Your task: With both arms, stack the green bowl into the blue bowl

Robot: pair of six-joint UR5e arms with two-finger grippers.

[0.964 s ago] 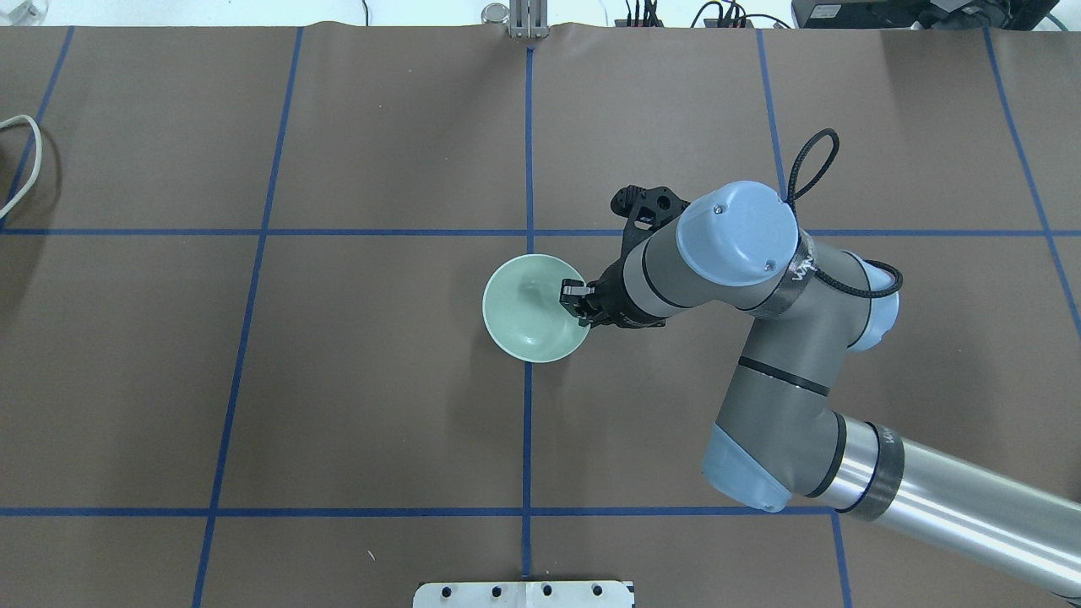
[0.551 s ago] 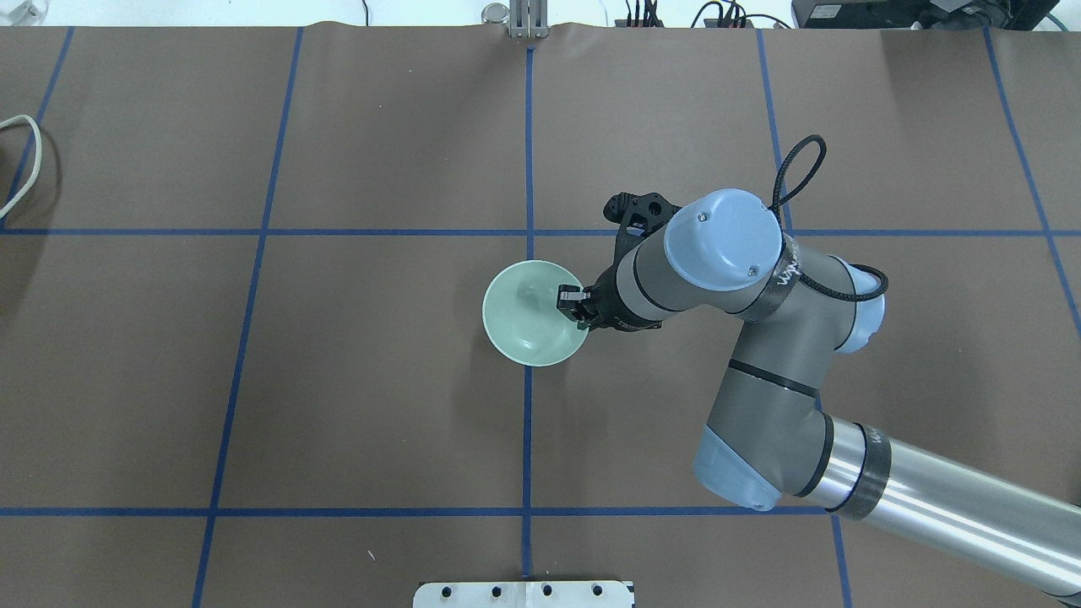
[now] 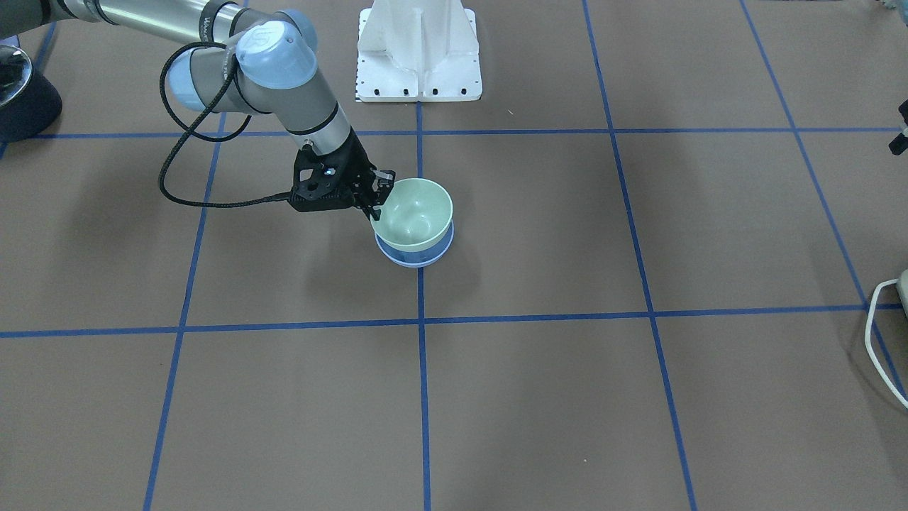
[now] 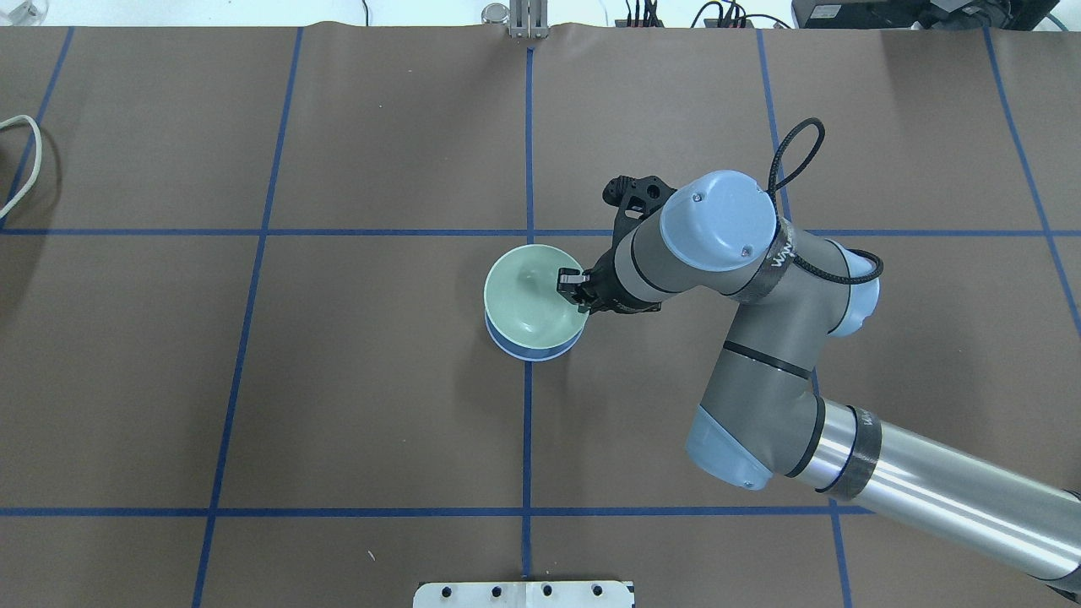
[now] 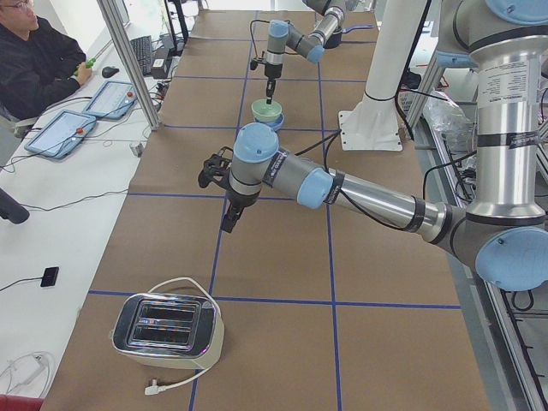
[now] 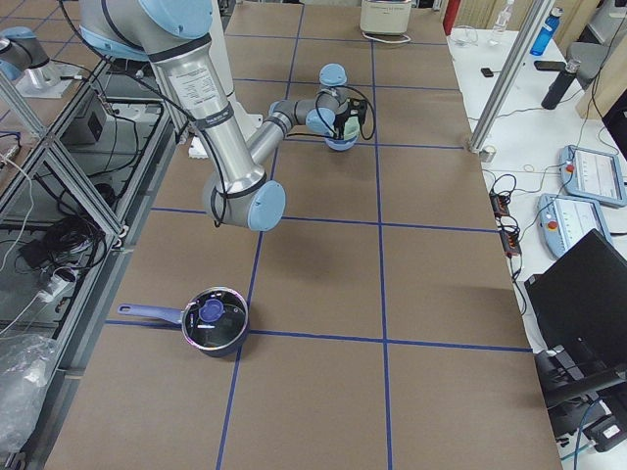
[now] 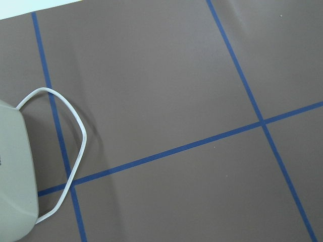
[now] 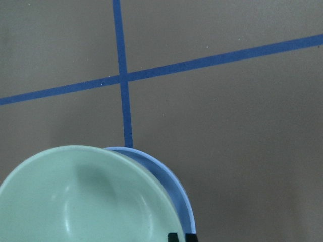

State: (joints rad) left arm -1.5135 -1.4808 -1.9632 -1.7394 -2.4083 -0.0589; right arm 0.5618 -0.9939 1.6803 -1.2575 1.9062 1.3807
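The pale green bowl (image 4: 525, 295) is held tilted just above the light blue bowl (image 4: 530, 354), whose rim shows under its near side. Both are at the table's middle, on the centre tape line. My right gripper (image 4: 575, 301) is shut on the green bowl's right rim. In the front-facing view the gripper (image 3: 380, 198) grips the green bowl (image 3: 415, 213) over the blue bowl (image 3: 418, 258). The right wrist view shows the green bowl (image 8: 86, 201) above the blue rim (image 8: 176, 186). My left gripper (image 5: 229, 224) hangs over bare table near the toaster; it is wide open.
A toaster (image 5: 167, 330) with a white cord (image 7: 70, 126) stands at the table's left end. A dark pot (image 6: 214, 320) stands at the right end. The white pedestal (image 3: 418, 50) is at the robot's side of the table.
The right arm has shifted slightly left and away from the robot with the green bowl. The blue bowl's rim, hidden before, now shows under the green bowl's near edge.
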